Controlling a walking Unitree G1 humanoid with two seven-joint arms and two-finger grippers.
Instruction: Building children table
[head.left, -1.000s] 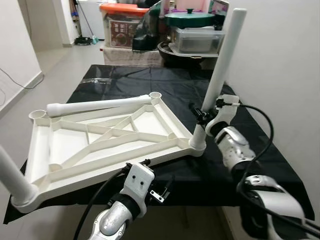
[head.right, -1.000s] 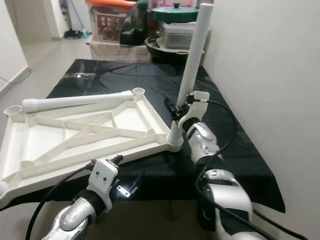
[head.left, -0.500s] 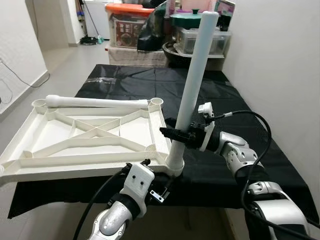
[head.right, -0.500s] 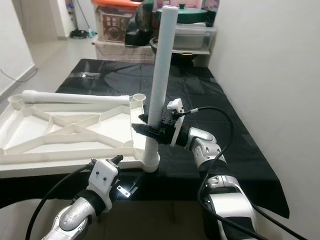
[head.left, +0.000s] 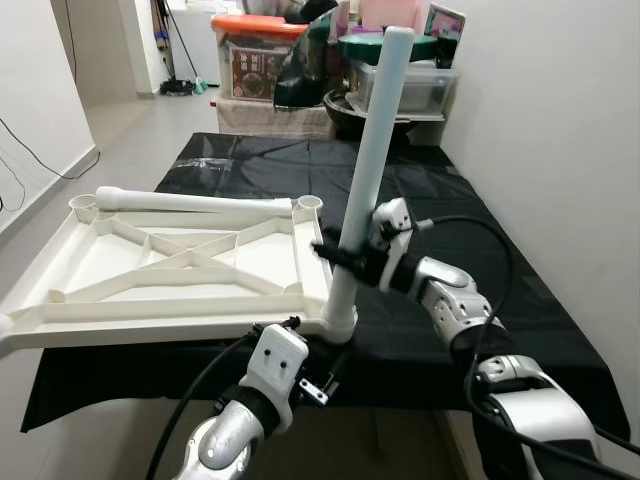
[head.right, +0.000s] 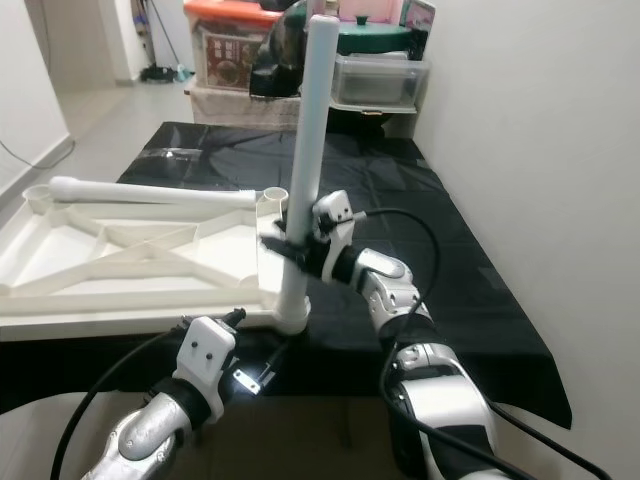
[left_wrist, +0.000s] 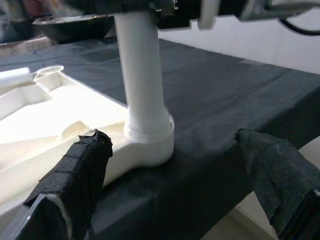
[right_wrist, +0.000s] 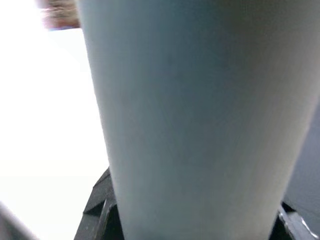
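White plastic, light and stiff but likely slick, the leg (head.left: 366, 170) stands in the corner socket of the upturned tabletop (head.left: 180, 270), right gripper (head.left: 345, 262) clamped low on it, a good hold, left gripper (left_wrist: 170, 185) open below.

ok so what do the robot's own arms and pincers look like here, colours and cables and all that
Both arms are silver metal built from rounded, jointed segments. The right arm carries white housings near the wrist and a thick black cable looping along it. The left arm ends in a white box-shaped wrist housing with small black screws and a black cable beside it. The left pincer has two long black fingers wrapped in frayed black tape.
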